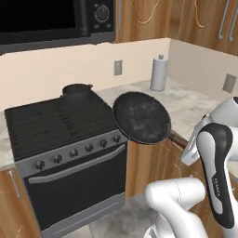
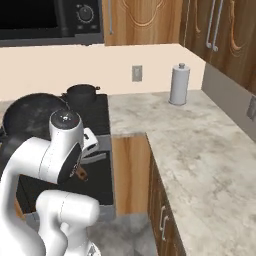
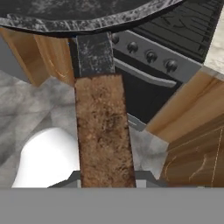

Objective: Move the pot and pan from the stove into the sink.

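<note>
Kitchen corner, pot (image 1: 77,93) sitting on stove (image 1: 51,122); gripper (image 3: 106,178) clamping the pan (image 1: 142,117) handle, holding it off the burners for carrying sinkward

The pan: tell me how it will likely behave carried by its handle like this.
The pan is gripped by the tool near the far end of its long wooden handle, so the bowl probably pulls downward. It already hangs tilted, clear of the stove, and may swing. It looks rigid.

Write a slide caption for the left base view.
Pan held tilted in the air off the stove's right front corner, gripped by its handle; pot sits at the back.
</note>
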